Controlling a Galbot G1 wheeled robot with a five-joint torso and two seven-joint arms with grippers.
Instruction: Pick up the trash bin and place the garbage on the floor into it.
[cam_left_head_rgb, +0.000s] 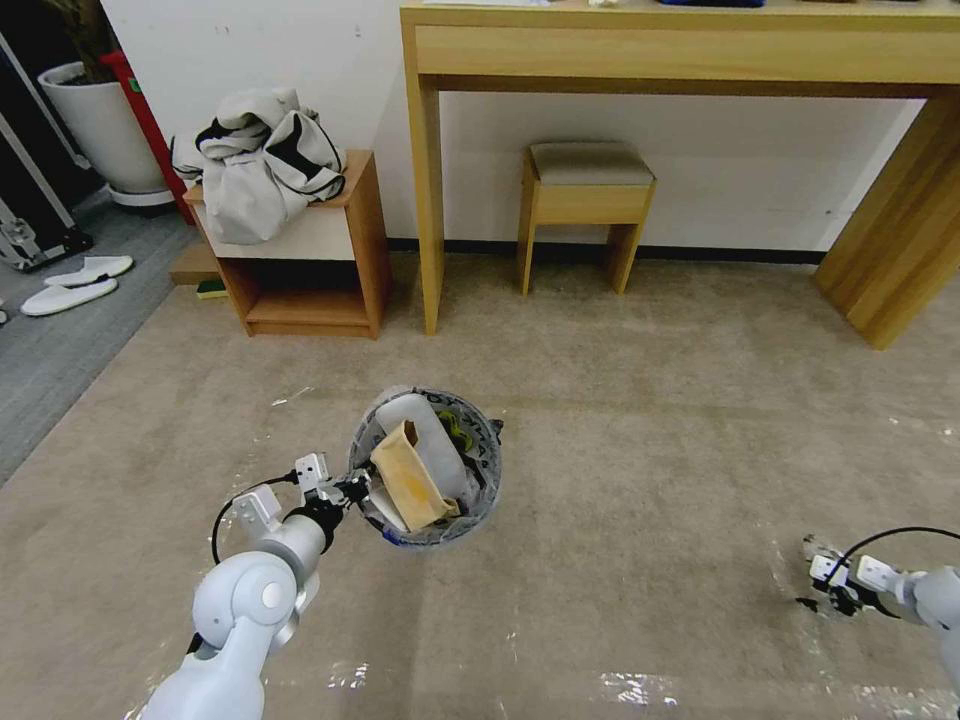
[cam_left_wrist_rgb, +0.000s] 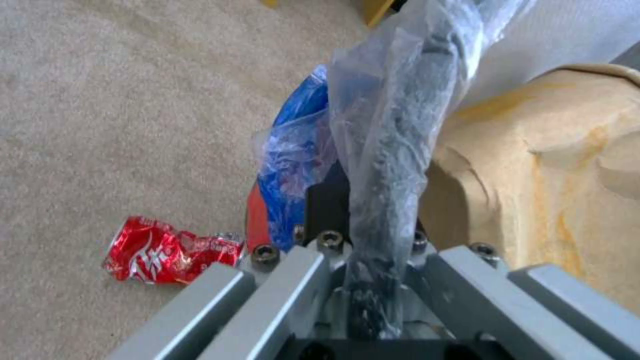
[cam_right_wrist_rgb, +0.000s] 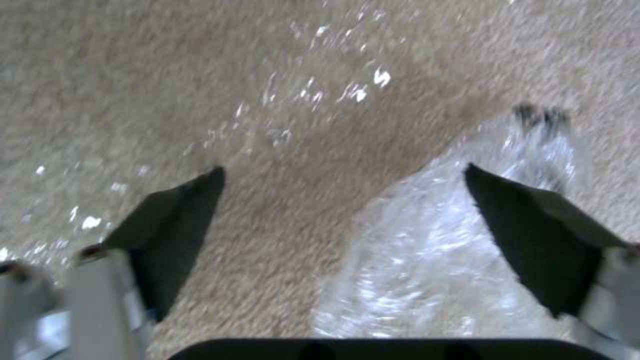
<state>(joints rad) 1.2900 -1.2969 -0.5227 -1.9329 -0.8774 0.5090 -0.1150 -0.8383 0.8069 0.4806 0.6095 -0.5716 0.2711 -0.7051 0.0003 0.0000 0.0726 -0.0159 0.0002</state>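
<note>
The left gripper (cam_left_head_rgb: 352, 489) is pinching the bagged rim of the trash bin (cam_left_head_rgb: 428, 468), holding it off the carpet (cam_left_head_rgb: 620, 420) so litter can drop in. The right gripper (cam_right_wrist_rgb: 343, 210) is hovering with fingers spread wide around a clear plastic wad (cam_right_wrist_rgb: 440, 250), ready to close on it. One cardboard scrap (cam_left_head_rgb: 412, 480) and one white slipper (cam_left_head_rgb: 432, 440) are sitting in the bin. One crushed red can (cam_left_wrist_rgb: 170, 250) is lying below.
</note>
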